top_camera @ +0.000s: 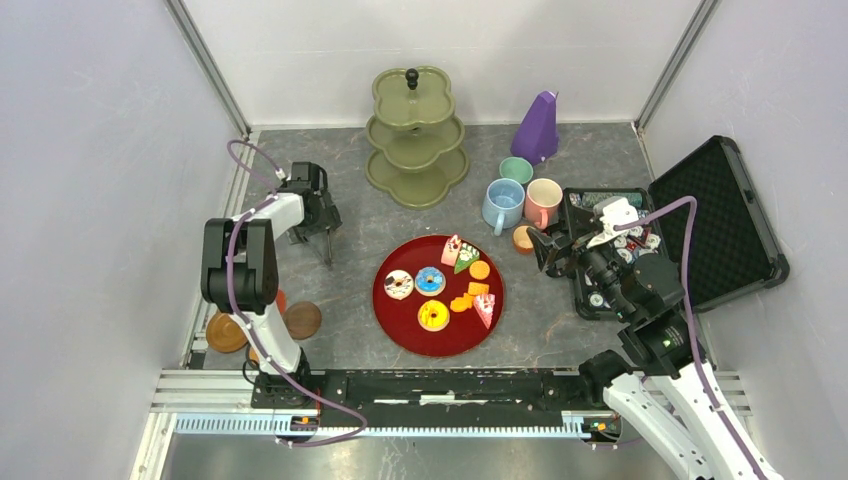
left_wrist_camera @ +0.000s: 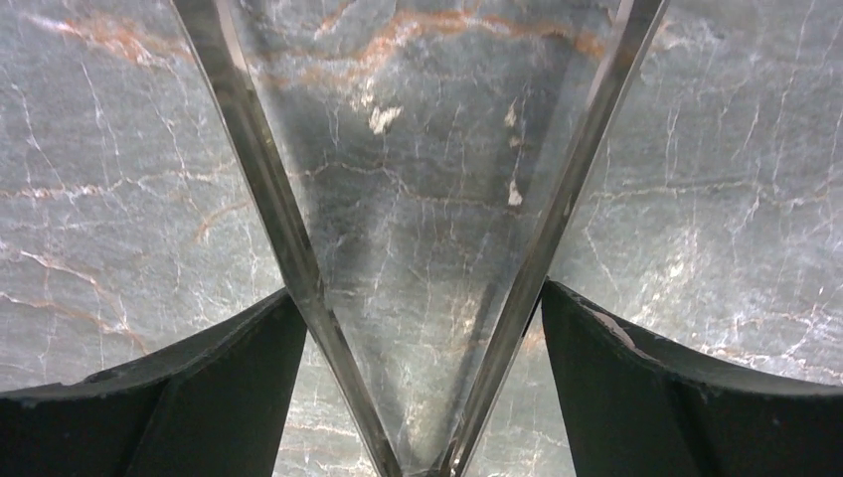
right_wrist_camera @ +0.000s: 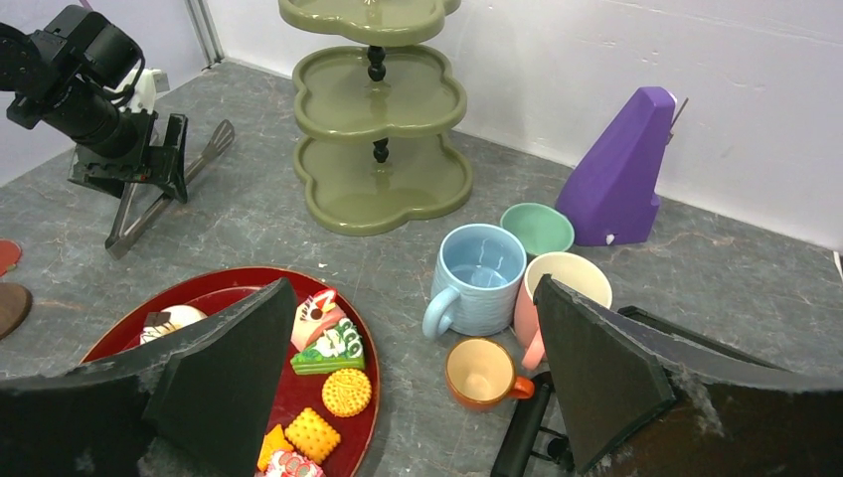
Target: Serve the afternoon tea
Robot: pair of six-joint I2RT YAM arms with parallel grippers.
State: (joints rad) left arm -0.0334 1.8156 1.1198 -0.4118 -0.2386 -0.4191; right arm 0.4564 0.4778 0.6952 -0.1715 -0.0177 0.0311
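A red tray (top_camera: 385, 300) holds three donuts (top_camera: 430, 280), cake slices (top_camera: 455, 250) and orange biscuits (top_camera: 478, 290); it also shows in the right wrist view (right_wrist_camera: 370, 343). The blue mug (top_camera: 502, 205), pink mug (top_camera: 543, 203), green mug (top_camera: 516, 170) and small orange cup (top_camera: 522, 239) stand right of the tray. My right gripper (top_camera: 545, 250) is open and empty, above the orange cup (right_wrist_camera: 482, 373), its jaws (right_wrist_camera: 413, 288) wide apart. My left gripper (top_camera: 320, 225) is at the far left, its fingers touching both arms of metal tongs (left_wrist_camera: 268, 199) that lie flat on the table.
A green three-tier stand (top_camera: 412, 135) stands at the back centre. A purple metronome (top_camera: 537, 128) is right of it. An open black case (top_camera: 700, 220) with poker chips lies at the right, under my right arm. Brown coasters (top_camera: 303, 319) lie at the near left.
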